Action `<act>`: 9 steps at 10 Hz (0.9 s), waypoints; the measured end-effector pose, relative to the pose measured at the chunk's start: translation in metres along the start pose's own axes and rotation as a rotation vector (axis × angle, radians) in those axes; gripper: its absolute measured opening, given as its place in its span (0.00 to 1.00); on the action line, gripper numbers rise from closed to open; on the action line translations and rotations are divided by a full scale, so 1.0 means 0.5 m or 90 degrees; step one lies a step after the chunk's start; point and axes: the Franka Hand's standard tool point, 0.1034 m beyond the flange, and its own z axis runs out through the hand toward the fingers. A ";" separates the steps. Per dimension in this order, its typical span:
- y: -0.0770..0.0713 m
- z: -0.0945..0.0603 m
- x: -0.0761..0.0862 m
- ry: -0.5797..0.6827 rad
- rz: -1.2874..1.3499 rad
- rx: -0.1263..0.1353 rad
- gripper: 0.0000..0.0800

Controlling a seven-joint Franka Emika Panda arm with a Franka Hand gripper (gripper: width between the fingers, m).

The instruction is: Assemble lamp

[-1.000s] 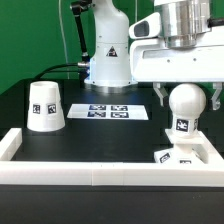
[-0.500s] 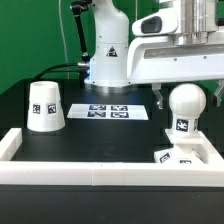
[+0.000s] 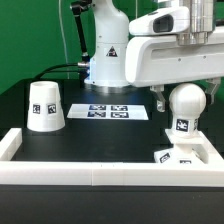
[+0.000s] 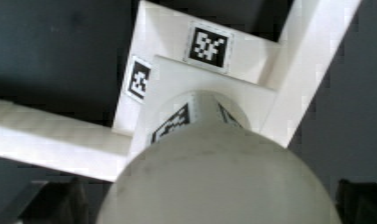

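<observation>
The ball-topped bulb (image 3: 185, 110) stands upright on the flat square base (image 3: 170, 156), which lies in the front corner of the white rail frame (image 3: 100, 168) at the exterior view's right. My gripper (image 3: 185, 98) is over the bulb, one finger on each side of the ball, open with a small gap at each side. In the wrist view the bulb (image 4: 211, 170) fills the space between the dark fingers (image 4: 52, 200), with the tagged base (image 4: 203, 50) below it. The cone shade (image 3: 45, 106) stands alone at the exterior view's left.
The marker board (image 3: 112, 111) lies flat on the black table in front of the robot's base (image 3: 108, 55). The rail frame runs along the front and both sides. A cable hangs at the back left.
The hand has turned in place. The fingers still flank the bulb's ball. The bulb, base and shade have not moved.
</observation>
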 end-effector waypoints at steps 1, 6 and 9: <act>0.002 0.000 0.000 0.000 -0.042 0.000 0.87; -0.002 -0.002 0.008 -0.017 -0.416 -0.040 0.87; -0.001 0.008 0.022 -0.064 -0.641 -0.053 0.87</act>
